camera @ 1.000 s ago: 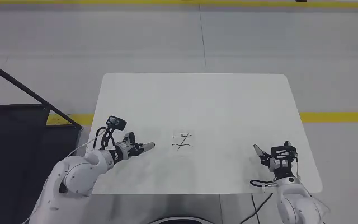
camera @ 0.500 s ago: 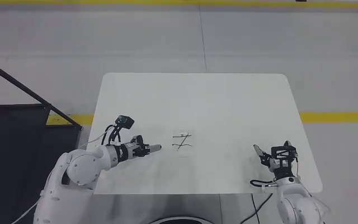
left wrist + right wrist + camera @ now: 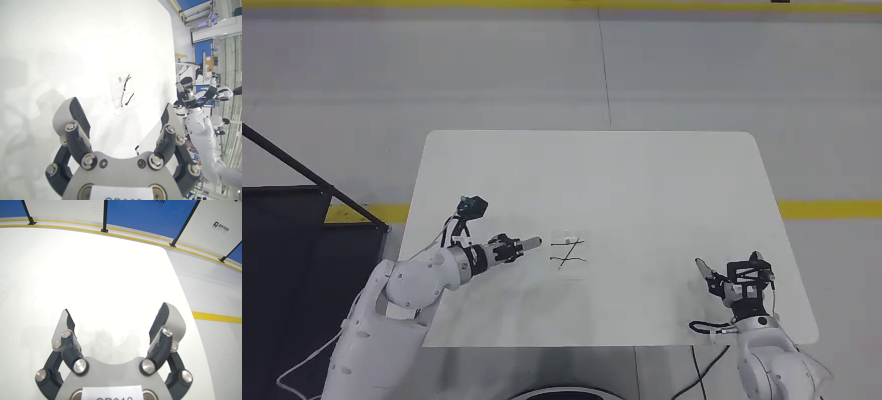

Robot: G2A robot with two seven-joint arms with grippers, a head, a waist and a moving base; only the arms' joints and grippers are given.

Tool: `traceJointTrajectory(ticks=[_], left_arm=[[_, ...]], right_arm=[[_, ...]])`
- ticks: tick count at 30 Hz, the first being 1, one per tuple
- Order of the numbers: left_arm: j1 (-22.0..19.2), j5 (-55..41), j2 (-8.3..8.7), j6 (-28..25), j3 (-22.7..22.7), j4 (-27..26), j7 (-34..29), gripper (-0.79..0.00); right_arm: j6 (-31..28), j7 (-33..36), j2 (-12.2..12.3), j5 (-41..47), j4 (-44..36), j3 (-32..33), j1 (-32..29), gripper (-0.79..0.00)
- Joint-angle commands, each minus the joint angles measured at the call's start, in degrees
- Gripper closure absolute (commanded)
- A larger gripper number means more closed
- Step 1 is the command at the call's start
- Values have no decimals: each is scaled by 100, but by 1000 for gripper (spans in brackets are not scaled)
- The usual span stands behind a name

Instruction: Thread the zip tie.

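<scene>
Right gripper [image 3: 121, 317] is sitting at the lower right of the top view, by the near edge of the white table [image 3: 642, 170]; its jaws are standing wide apart with nothing between the pads; it is well apart from the work.

Left gripper [image 3: 530, 243] is hovering left of centre in the top view, pointing toward the middle of the frame; in the left wrist view its jaws are also spread wide and gripping nothing.

Black zip ties [image 3: 568, 252] are lying just past its tips at the centre of the top view, near but not touching; they are resting on what looks like a clear plastic sheet [image 3: 117, 92]; two or three thin strands are loosely crossing, exact count too small to tell; a small pale bit [image 3: 119, 78] is sitting on the sheet beside them.

No tail appears to be passing through a head, though the detail is too fine to be sure.

Judging progress: the task is only just getting under way; no tie is being held; picking one up, steadying its head and feeding the tail through all seem to be left.
</scene>
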Motion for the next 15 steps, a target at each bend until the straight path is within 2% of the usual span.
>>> traceJointTrajectory(ticks=[1,4,15], left_arm=[[-123,-40,-10,129,86,128,28,-727],[-241,-49,-23,199,223,236,68,-634],[-502,-30,-50,365,590,440,185,-548]], right_arm=[[0,0,0,0,0,0,0,-785],[0,0,0,0,0,0,0,-785],[0,0,0,0,0,0,0,-785]])
